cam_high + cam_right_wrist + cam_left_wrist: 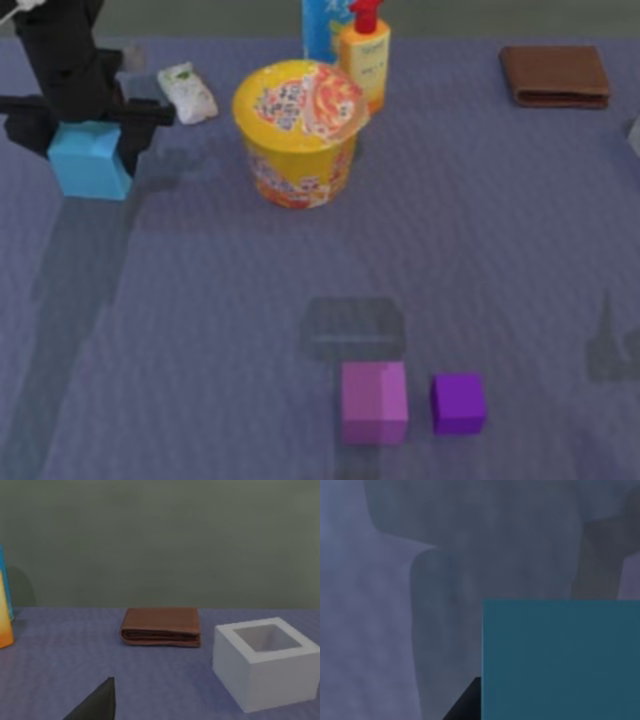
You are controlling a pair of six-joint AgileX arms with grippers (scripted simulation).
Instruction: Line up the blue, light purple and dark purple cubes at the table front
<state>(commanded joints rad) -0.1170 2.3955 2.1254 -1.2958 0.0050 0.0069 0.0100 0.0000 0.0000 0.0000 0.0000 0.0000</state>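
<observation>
Sky-blue is the colour to look for first: the blue cube (90, 160) sits out at about 10 o'clock on the table (200, 330), far left side, and your left gripper (88, 118) is clamped around it, dark fingers on either side of the block. In the left wrist view that same cube (560, 660) fills most of the near corner, with a sliver of black finger (467, 702) beside it and table shadow behind.

Count-wise you've got three plain cubes in total. The other two are down at the front, around 6 o'clock: one light purple cube (374, 402) and one dark purple cube (458, 404), side by side with a small gap, the darker one on the right. Both sit flat, well apart from the blue one.

Clutter up the back, one of each: a noodle cup (298, 130) near 12 o'clock, an orange pump bottle (365, 62) just behind it, a blue carton (322, 28) next to that, a small white packet (187, 92) at about 11, and a brown wallet (555, 76) toward 1 or 2 o'clock.

Your right arm is off at the right edge. Its wrist view shows the wallet (161, 626), one white open-topped box (265, 662), and a tip of its own dark finger (97, 702). Can't tell whether that gripper is open or closed.
</observation>
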